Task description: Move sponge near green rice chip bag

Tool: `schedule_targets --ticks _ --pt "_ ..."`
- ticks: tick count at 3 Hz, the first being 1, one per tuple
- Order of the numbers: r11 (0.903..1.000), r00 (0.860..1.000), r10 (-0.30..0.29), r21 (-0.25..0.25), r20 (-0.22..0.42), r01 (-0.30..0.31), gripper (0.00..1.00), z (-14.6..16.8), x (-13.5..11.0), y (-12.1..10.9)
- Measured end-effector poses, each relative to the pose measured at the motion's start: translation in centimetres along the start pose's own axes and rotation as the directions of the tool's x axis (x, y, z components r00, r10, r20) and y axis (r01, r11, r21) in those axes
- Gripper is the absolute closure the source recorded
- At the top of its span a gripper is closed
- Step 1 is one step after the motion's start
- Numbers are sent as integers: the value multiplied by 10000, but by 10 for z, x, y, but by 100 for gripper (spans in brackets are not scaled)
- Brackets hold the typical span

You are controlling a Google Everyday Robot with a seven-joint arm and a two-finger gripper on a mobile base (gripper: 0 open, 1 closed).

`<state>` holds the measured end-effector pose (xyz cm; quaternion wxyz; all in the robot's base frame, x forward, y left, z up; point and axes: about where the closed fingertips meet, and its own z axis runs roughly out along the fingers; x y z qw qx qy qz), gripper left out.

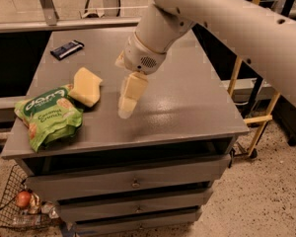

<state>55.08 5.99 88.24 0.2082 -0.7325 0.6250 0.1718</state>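
Grey table (197, 112): sponge (85, 86) touches green rice chip bag (49, 116); open, empty hand (126, 97) beside.

One pale yellow foam sponge (85, 86), one crinkled green chip bag (49, 115), one dark blue bar (67, 49), one gripper (128, 100) above tabletop (187, 98)

A dark blue wrapped bar (67, 49) lies at eleven o'clock on the grey drawer cabinet (187, 107); a wire basket (9, 209) sits at seven o'clock.
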Motion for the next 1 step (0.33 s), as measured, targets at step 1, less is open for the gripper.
schedule_targets --ticks 1 --pt "10000 10000 0 0 0 0 0 0 0 0"
